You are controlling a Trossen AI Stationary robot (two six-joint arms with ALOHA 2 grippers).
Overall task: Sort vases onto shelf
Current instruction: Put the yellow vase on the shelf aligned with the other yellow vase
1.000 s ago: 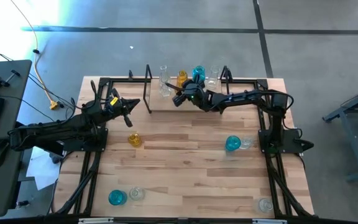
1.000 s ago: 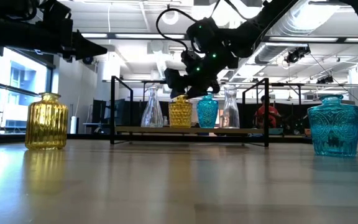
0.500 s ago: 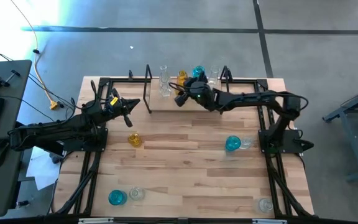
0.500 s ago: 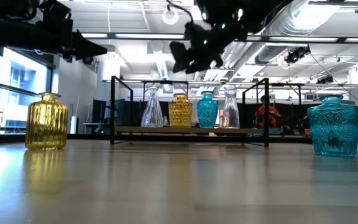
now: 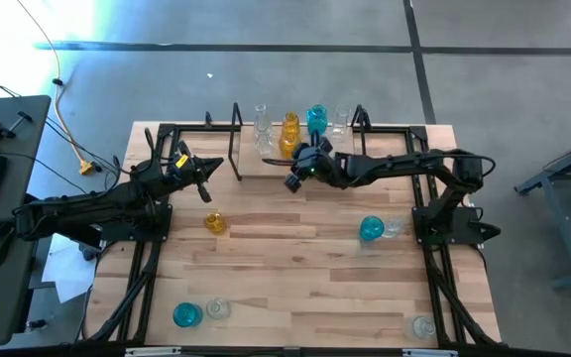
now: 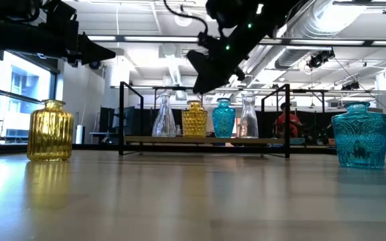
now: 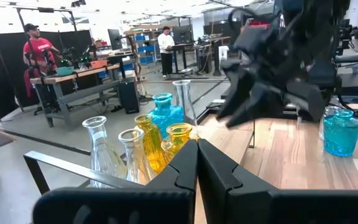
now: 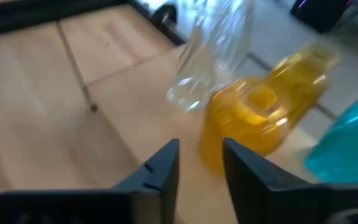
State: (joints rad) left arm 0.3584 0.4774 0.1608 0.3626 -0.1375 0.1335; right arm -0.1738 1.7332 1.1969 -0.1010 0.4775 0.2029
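The shelf stands at the table's far edge. On its board stand three clear vases, two amber vases and a teal vase. My right gripper hovers above the table just in front of the shelf, tilted down. Its fingers are slightly apart with nothing between them, and the amber vases lie beyond them. My left gripper waits at the far left, shut and empty.
Loose vases stand on the table: an amber one left of centre, a teal one beside a clear one at the right, a teal and clear pair near left, and a clear one near right.
My right gripper has drawn away from an amber vase on the shelf, first rising, then going toward the table's near edge and tipping downward. The amber vase stays upright on the shelf board.
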